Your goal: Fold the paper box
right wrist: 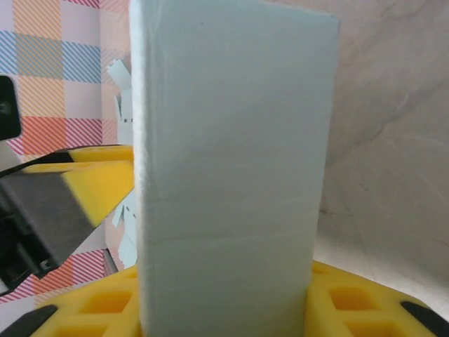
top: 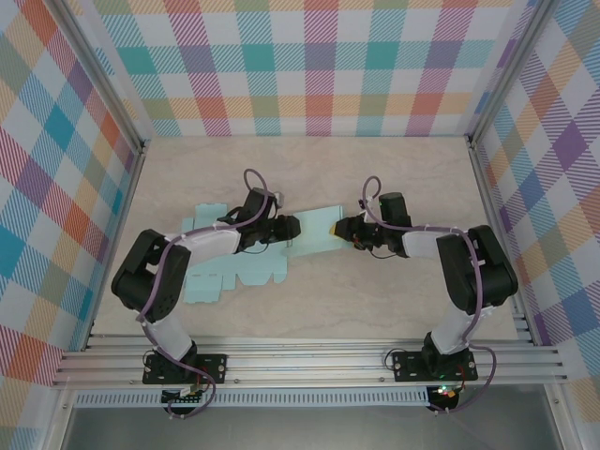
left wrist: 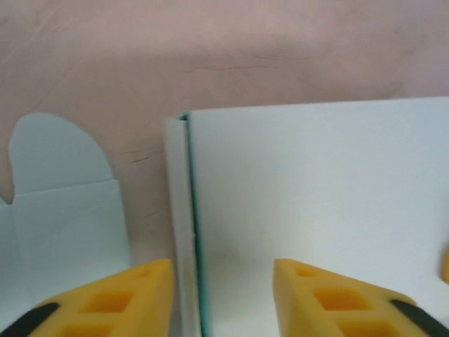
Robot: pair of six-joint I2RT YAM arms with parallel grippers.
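- paper box [top: 234, 277] lies mostly flat on table [top: 394, 178], left of its raised panel [top: 314, 242]
- left gripper [top: 291, 225] straddles raised panel's left crease, fingers [left wrist: 112, 305] apart; right gripper [top: 336, 230] sits at its right end, grip unclear
- square your left fingers on that crease before closing; a skewed pinch likely folds crooked

Pale blue paper box [top: 317, 242]: matt, smooth card. Beige marbled table [top: 375, 178]: smooth, slight sheen. Yellow plastic fingers [left wrist: 330, 298]: matt.

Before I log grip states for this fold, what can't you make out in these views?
Top view: whether the right tool pinches the paper box is too small to tell.
Right wrist view: the box panel covers the gap between its fingers.
Left wrist view: the bottom edge cuts off most of the left tool.
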